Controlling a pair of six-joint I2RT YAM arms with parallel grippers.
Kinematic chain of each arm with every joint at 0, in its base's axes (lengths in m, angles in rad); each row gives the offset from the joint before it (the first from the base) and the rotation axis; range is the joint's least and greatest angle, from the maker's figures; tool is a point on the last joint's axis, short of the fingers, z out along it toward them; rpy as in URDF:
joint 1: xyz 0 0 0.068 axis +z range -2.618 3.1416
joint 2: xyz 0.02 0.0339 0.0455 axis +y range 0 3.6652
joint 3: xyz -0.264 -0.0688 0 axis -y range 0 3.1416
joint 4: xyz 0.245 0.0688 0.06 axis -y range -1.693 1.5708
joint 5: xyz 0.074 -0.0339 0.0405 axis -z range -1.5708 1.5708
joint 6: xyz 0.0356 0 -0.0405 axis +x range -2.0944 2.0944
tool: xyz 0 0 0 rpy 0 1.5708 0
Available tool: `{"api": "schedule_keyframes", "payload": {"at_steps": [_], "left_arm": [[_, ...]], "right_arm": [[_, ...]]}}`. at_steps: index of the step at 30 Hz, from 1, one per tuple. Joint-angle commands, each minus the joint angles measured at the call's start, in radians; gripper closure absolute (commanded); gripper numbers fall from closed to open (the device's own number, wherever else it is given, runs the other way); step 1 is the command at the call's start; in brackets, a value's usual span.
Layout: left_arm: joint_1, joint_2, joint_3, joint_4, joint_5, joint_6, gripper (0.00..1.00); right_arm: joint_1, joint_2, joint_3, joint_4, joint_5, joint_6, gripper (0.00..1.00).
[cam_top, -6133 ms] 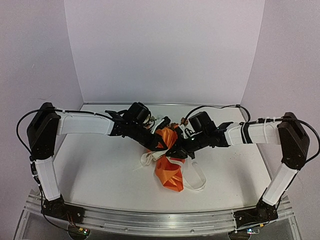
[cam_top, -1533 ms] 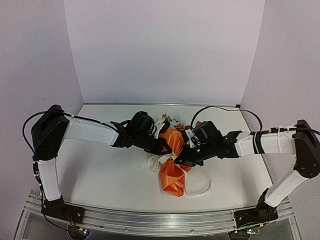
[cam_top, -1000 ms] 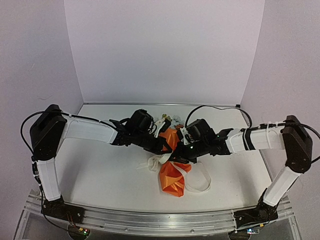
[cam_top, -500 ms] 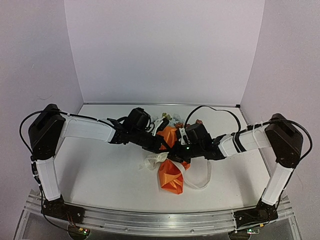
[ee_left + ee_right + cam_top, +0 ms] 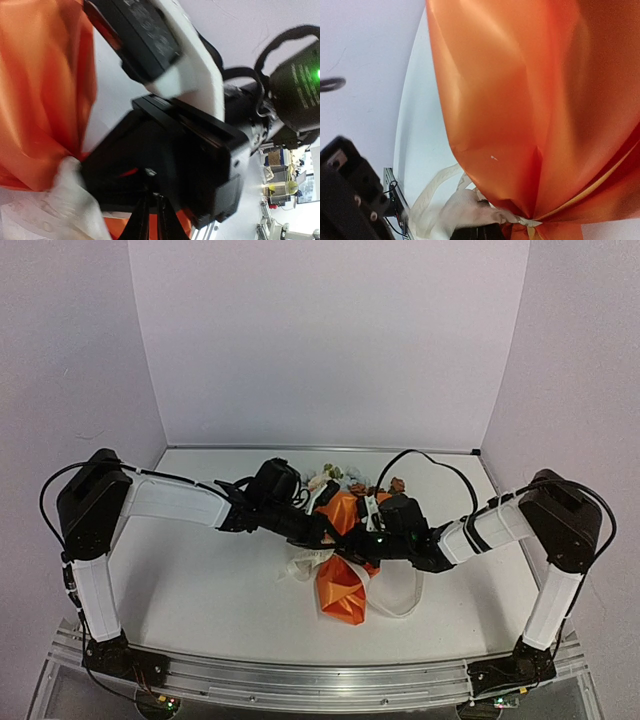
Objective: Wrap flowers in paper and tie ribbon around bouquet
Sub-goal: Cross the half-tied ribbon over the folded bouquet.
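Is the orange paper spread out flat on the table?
No, the paper is bunched into a cone, with flowers poking out its far end.

soft, even light, faint shadows; wrist views blurred up close, sheen on the paper (image 5: 520, 100) toward 12 o'clock.

I am working in a robotics lab test cell. A white table (image 5: 200, 590) is boxed in by a plain back panel (image 5: 320, 340), a left side panel (image 5: 70, 350) and a right side panel (image 5: 585, 350). A bare aluminium rail (image 5: 300, 680) runs along the near edge and carries the left arm's base (image 5: 105, 652) and the right arm's base (image 5: 510, 672), beside small boards with lit indicator lights (image 5: 168, 703). A loose black cable (image 5: 430, 458) loops above the table. Past the cell, my left wrist view catches blurred racks and equipment (image 5: 282, 187).
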Motion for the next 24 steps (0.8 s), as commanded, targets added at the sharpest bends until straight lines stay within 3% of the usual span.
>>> {"api": "schedule_keyframes", "payload": {"at_steps": [1,4,10,17,24], "left_arm": [[-0.032,-0.020,0.033,0.055,0.098,-0.029,0.85],[-0.032,-0.029,0.031,0.053,0.084,-0.035,0.77],[-0.031,-0.064,0.053,0.023,0.028,-0.010,0.73],[0.020,-0.178,0.089,-0.093,-0.178,0.016,0.62],[0.133,-0.110,0.173,-0.286,-0.233,0.133,0.67]], "right_arm": [[-0.029,0.013,-0.022,0.117,0.031,0.002,1.00],[-0.039,0.007,-0.033,0.125,0.020,0.001,1.00],[-0.044,0.014,-0.022,0.124,-0.006,-0.002,1.00],[-0.044,0.026,-0.007,0.117,-0.018,0.009,1.00],[-0.044,0.028,0.007,0.096,-0.026,0.001,1.00]]}}
